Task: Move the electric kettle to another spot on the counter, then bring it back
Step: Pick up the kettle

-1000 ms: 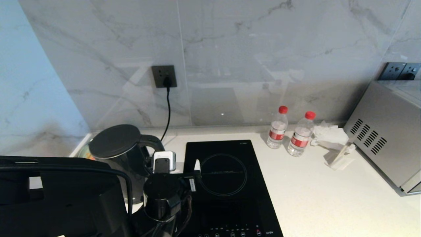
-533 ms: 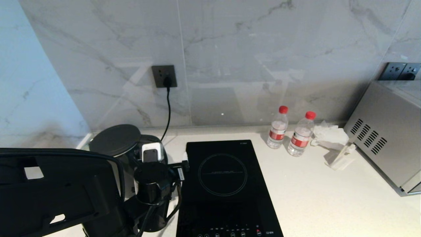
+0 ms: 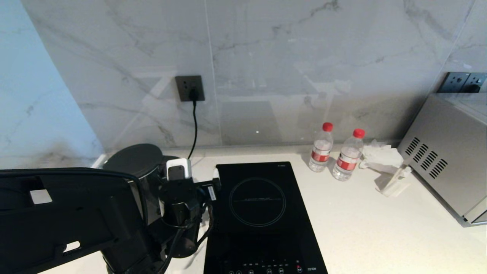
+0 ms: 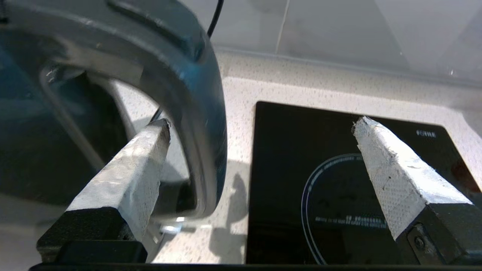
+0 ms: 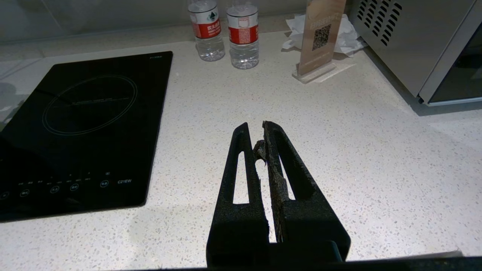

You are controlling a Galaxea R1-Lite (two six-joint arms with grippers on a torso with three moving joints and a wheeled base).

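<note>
The electric kettle stands at the tabletop's back left corner, probably heavy, glossy and slippery. Its stiff looped handle is the best hold. The left gripper straddles it, jaws wide, gripping nothing.

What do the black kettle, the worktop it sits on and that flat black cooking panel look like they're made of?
The electric kettle looks like glossy black plastic: its thick handle shows soft sheen and fine scuffs. The counter looks like polished white stone, or a composite, with fine dark specks. The hob looks like smooth black glass, flat and mirror-dark, with printed ring and touch marks.
</note>
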